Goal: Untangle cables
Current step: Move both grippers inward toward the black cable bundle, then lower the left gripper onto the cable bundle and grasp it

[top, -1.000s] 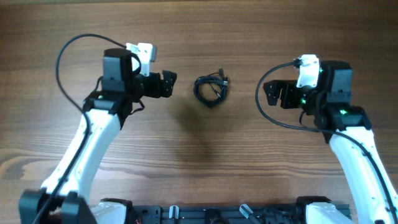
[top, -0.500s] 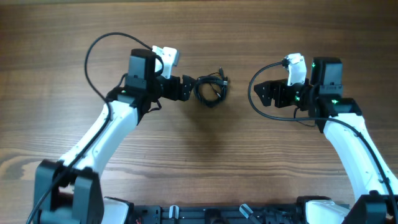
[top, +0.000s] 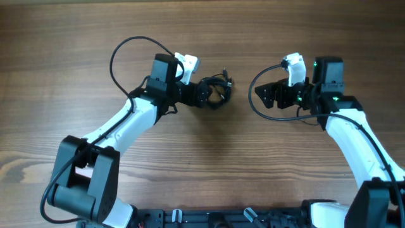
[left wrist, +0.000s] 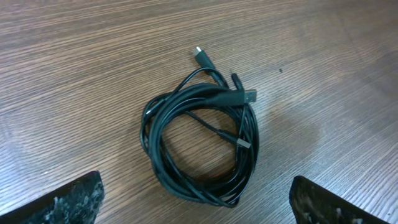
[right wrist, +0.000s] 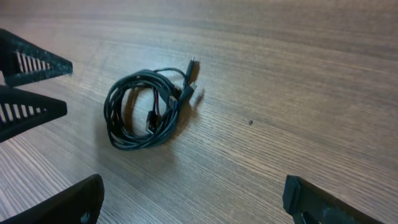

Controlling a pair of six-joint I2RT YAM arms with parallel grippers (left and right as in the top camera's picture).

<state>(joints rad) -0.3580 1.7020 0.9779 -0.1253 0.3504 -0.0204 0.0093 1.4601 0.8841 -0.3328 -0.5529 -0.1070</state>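
The cables (top: 215, 92) are thin black wires wound in one small coil with connector plugs sticking out at its far side, lying on the wooden table (top: 202, 164). The coil also shows in the left wrist view (left wrist: 199, 149) and the right wrist view (right wrist: 146, 109). My left gripper (top: 204, 92) is open and empty, its fingertips at the coil's left edge, fingers wide on either side (left wrist: 199, 205). My right gripper (top: 262, 95) is open and empty, well to the right of the coil (right wrist: 193, 202).
Thick black arm cables loop above the left arm (top: 130, 50) and beside the right gripper (top: 256, 104). The left gripper's fingers show at the left edge of the right wrist view (right wrist: 28, 81). The robot base runs along the near table edge (top: 215, 218).
My left gripper has moved right across the table up to the coil's left edge. My right gripper has moved slightly left toward the coil. The coil has not moved.
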